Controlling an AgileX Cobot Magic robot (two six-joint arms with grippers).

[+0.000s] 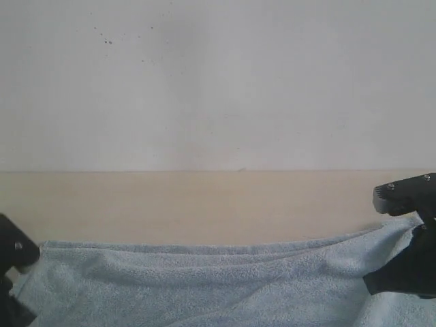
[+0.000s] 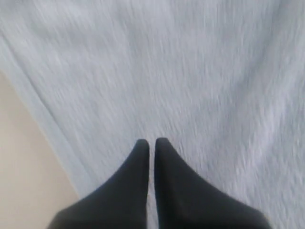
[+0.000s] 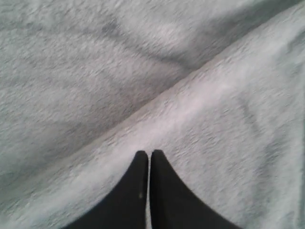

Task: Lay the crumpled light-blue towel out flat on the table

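So the towel (image 1: 204,286) lies across the near part of the desk (image 1: 204,204), filling the exterior view from about 4 round to 8 o'clock. Its far edge runs nearly straight side to side, with bare desk beyond it toward 12. It looks mostly opened out to me, but a soft ridge (image 3: 190,90) climbs toward 3 o'clock.

Left claw (image 2: 151,143) sits at 8 o'clock by the towel's corner, fingers pressed together over the pile, just beside the hem (image 2: 43,124). Right claw (image 3: 149,153) is around 4 o'clock, also closed, tips right at that ridge. I can't tell if either one actually has cloth pinched.

My take on doing this bit well: draw the two ends apart evenly and low to the desk, so the ridge flattens out instead of the whole towel sliding sideways. Let go only once the far edge lies straight.
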